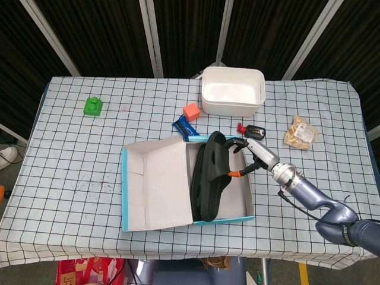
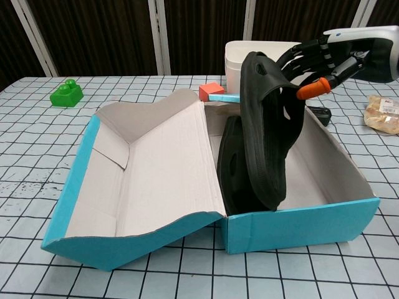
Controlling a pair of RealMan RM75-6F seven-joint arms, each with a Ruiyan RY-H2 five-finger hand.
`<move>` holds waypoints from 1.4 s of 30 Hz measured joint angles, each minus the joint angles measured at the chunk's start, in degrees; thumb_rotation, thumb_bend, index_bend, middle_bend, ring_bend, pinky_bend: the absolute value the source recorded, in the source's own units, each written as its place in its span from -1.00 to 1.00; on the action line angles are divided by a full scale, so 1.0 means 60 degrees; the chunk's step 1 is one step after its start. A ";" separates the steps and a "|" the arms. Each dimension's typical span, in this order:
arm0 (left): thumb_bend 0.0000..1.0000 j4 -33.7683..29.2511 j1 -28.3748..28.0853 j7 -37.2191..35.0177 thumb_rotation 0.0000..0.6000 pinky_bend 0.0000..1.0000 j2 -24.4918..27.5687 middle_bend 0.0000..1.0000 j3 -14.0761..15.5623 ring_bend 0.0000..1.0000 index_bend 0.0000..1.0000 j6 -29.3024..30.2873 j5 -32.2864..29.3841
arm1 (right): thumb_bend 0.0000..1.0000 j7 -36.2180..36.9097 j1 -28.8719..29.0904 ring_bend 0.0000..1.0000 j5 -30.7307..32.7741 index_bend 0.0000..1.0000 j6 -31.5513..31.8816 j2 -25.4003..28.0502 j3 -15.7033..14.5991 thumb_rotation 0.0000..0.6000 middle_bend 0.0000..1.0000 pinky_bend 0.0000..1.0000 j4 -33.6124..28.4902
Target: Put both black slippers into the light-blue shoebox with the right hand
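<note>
The right hand (image 1: 246, 159) reaches over the right part of the light-blue shoebox (image 1: 127, 196) from about four o'clock, and its fingers (image 2: 305, 53) are clamped on the upper end of one black slipper (image 1: 212, 178). The orange thumb tip (image 2: 313, 88) presses on the slipper's right side, as the chest view shows. This slipper stands nearly upright on its edge, and its lower end is inside the box, behind the front wall. The second black slipper (image 2: 229, 163) is already in the box, standing on its side just at nine o'clock of the held one and leaning against the inner flap; they seem to touch.

The box lies open in the middle of the checked desk (image 1: 77, 154), with its lid (image 1: 157, 181) folded out toward nine o'clock.

At twelve o'clock of the box there are a blue packet (image 1: 184, 126) and a red block (image 1: 191, 111), and further back a white container (image 1: 232, 90). A small black and red object (image 1: 253, 130) lies near the box's far right corner, and a snack bag (image 1: 301, 132) is at three o'clock of it. A green toy block (image 1: 92, 106) sits well apart near the far left corner of the desk.

The left hand does not show in either view.
</note>
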 measured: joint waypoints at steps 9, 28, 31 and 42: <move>-0.12 -0.0110 0.0035 0.0232 1.00 -0.97 -0.0068 -0.98 0.0027 -1.00 -0.90 0.0127 0.0086 | -0.08 0.1216 0.0198 -0.56 -0.0609 0.12 0.0450 -0.0199 -0.0480 1.00 -0.08 -0.36 0.1013; -0.12 -0.0096 0.0036 0.0294 1.00 -0.97 -0.0078 -0.98 0.0007 -1.00 -0.90 0.0112 0.0053 | -0.07 0.2099 0.0482 -0.56 -0.0804 0.18 0.0929 -0.1143 -0.1060 1.00 -0.08 -0.36 0.2443; -0.12 -0.0091 0.0041 0.0287 1.00 -0.97 -0.0067 -0.98 -0.0006 -1.00 -0.90 0.0109 0.0029 | -0.06 0.2206 0.0526 -0.56 -0.0821 0.19 0.0933 -0.1292 -0.1151 1.00 -0.08 -0.36 0.2678; -0.12 -0.0119 0.0042 0.0425 1.00 -0.97 -0.0084 -0.98 0.0013 -1.00 -0.89 0.0107 0.0045 | -0.05 0.2648 0.0623 -0.56 -0.0962 0.22 0.1074 -0.1760 -0.1508 1.00 -0.08 -0.36 0.3602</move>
